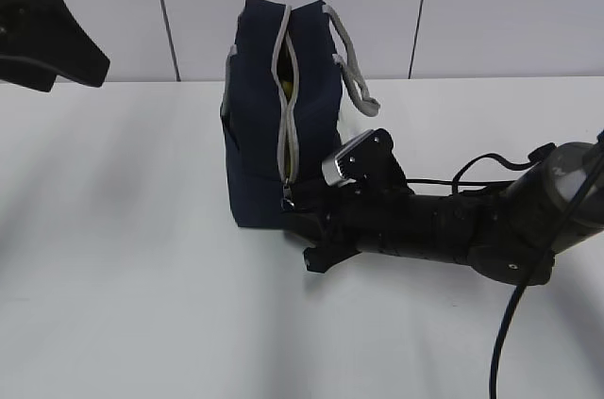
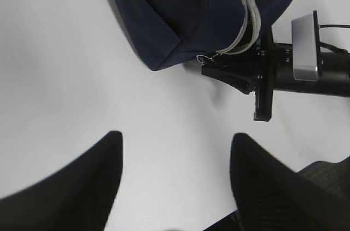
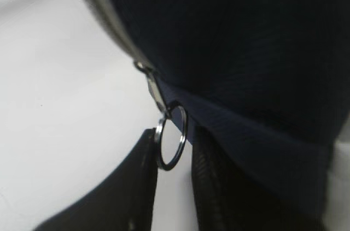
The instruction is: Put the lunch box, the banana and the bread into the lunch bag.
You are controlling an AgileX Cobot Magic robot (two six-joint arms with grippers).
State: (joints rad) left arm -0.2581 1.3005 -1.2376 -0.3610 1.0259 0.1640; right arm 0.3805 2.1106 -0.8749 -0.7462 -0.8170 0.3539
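lunch bag (image 1: 260, 135) | navy, upright on table | zipper part open | yellow glimpse inside

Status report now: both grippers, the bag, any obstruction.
Left gripper open, hovering clear of the lunch bag. Right gripper at the bag's base, fingers either side of the zipper ring. Zipper part open, something yellow inside. Nothing in the way.

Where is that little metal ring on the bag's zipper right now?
The ring pull hangs at the lunch bag's bottom front corner, near the table, between the right gripper's two fingers in the right wrist view.
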